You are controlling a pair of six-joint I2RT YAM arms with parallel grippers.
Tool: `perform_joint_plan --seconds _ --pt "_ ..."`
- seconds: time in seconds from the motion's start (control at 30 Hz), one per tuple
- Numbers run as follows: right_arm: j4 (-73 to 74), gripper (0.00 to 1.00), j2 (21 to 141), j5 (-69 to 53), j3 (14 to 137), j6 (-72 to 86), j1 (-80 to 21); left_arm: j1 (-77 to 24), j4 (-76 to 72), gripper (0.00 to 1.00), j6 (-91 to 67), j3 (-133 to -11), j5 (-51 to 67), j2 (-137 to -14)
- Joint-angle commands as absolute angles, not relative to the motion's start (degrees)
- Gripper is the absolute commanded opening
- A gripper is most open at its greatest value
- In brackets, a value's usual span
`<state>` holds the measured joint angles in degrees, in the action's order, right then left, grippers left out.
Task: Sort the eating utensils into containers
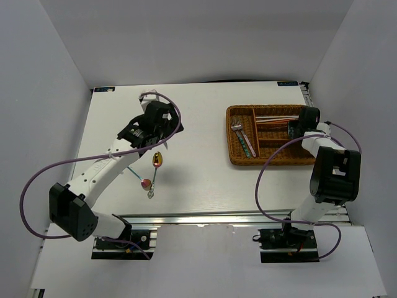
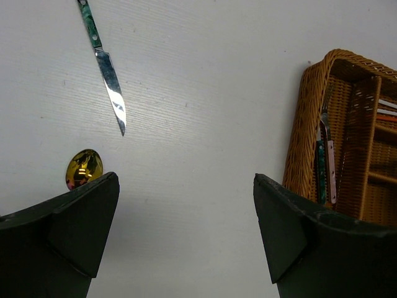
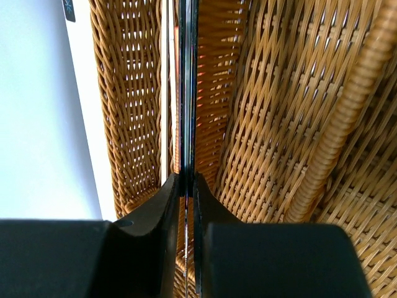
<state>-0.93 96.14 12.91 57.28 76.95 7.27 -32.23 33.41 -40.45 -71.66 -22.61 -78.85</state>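
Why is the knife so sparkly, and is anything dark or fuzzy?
Left wrist view: light bounces off the knife blade as white glare, and the gold spoon gleams too. Right wrist view: the right gripper, closed on a thin utensil, looks dark up close; the basket weave is sharp. Top view: even light, faint shadows.

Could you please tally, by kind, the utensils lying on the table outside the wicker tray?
Green-handled knife: 1
Gold-bowled spoon: 1
Red-bowled spoon: 1
Total: 3
Not counted: the thin utensil clamped in the right end effector inside the wicker tray; its kind is unclear.
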Motion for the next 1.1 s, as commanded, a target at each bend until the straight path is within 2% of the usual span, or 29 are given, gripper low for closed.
perform_joint_plan --seconds 0.0,0.1,0.17,0.2,0.23,0.3,0.4,0.67,0.77,0.83,0.87,0.9,1.07 --pt "-1.32 0.08 95.10 14.68 57.13 78.22 7.03 -31.55 32.08 0.98 -39.73 -71.02 -20.57 -76.20" --pt "-0.97 0.10 95.36 14.94 57.30 77.96 6.94 -31.38 31.82 0.98 -39.46 -70.75 -20.39 -75.06" --pt "-0.70 0.22 95.19 14.77 57.31 77.70 6.68 -30.94 31.82 0.98 -39.29 -70.58 -20.30 -74.71" --pt "-0.79 0.36 95.01 14.85 57.13 77.70 6.59 -30.76 31.82 0.98 -39.20 -70.40 -20.30 -74.36" --pt "-0.62 0.43 94.66 15.11 57.04 77.70 6.42 -30.41 31.82 0.98 -39.20 -70.40 -20.22 -74.36" --pt "-0.27 0.54 94.57 15.20 57.13 78.13 6.15 -30.15 31.73 0.98 -39.11 -70.31 -19.78 -74.44" --pt "-0.09 0.62 94.31 14.50 57.65 78.22 6.24 -29.88 31.47 0.98 -39.20 -70.14 -19.34 -74.27" --pt "1.49 0.70 88.34 14.41 59.58 73.67 5.45 -28.22 30.94 0.98 -41.04 -70.83 -20.30 -76.89" --pt "4.03 0.73 84.04 16.69 62.13 64.01 2.91 -26.90 32.16 0.98 -43.58 -73.72 -23.19 -81.36" --pt "6.76 0.75 79.91 23.88 63.63 54.82 -2.43 -25.06 34.44 0.95 -45.17 -76.19 -25.74 -84.80" --pt "6.51 0.79 78.41 25.73 63.63 50.84 -4.55 -24.09 35.85 0.92 -47.18 -79.42 -26.62 -88.82" --pt "6.94 0.89 75.79 27.14 63.63 47.32 -7.88 -21.91 38.30 0.91 -48.33 -81.11 -27.41 -90.86" --pt "10.63 0.89 69.45 13.73 59.08 35.35 -10.81 -17.41 39.72 0.88 -47.03 -91.20 -27.07 -103.42"
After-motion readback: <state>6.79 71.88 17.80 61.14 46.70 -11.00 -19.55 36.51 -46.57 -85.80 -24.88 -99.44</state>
